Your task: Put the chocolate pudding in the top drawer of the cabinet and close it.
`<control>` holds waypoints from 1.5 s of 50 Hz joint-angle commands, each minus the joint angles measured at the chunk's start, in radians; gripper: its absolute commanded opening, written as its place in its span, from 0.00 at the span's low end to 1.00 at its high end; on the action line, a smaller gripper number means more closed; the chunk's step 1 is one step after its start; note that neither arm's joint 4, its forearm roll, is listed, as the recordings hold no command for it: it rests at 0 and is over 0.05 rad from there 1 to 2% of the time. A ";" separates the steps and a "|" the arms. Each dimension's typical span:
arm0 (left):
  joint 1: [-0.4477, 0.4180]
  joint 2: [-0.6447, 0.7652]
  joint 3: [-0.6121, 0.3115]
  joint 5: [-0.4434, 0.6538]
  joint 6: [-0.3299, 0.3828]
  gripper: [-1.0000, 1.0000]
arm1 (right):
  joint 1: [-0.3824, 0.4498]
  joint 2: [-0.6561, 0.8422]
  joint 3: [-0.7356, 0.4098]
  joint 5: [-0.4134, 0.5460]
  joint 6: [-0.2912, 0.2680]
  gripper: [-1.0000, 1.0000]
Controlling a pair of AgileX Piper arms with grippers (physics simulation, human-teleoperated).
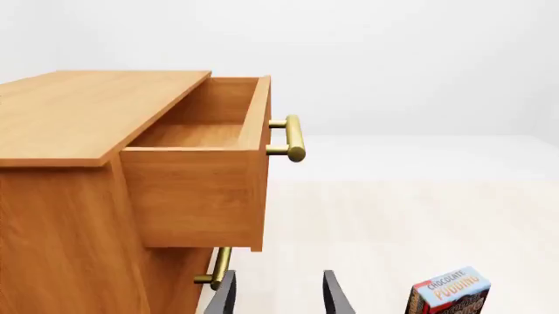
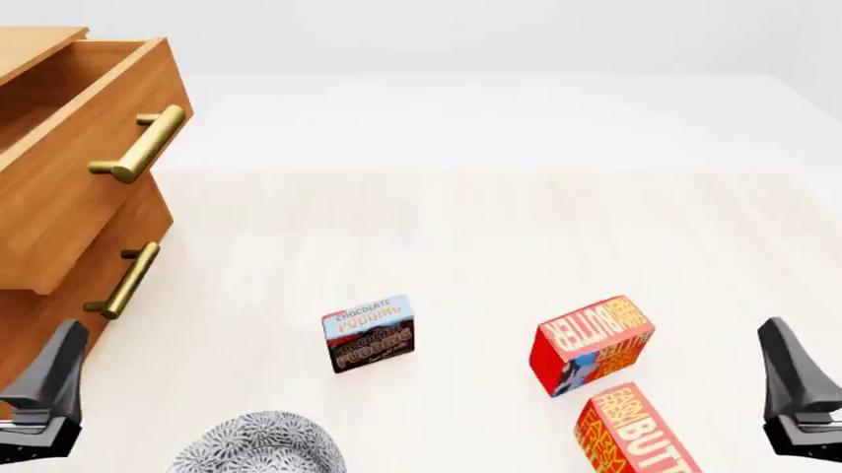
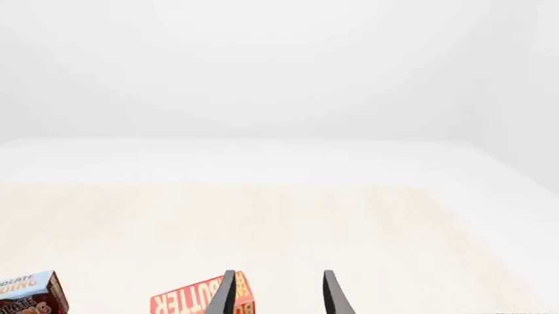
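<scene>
The top drawer at upper left is pulled out to receive the pudding box, left standing at lower centre, while both grippers, left and right, are held open and empty.

1 chocolate pudding, 2 butter boxes, 1 cabinet, 2 claws.

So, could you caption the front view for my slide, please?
Top drawer open, chocolate pudding on the table, both grippers idle.

Chocolate pudding upright on table; top drawer open; cabinet leftward
</scene>
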 commanded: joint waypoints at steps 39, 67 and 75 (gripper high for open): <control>0.017 0.103 -0.539 0.357 -0.057 1.00 | -0.031 0.000 -0.003 -0.028 -0.035 1.00; 0.038 0.320 -0.967 0.574 0.054 1.00 | -0.029 0.000 -0.002 -0.029 -0.035 1.00; 0.016 0.370 -1.061 0.642 0.084 1.00 | -0.029 0.000 -0.002 -0.029 -0.035 1.00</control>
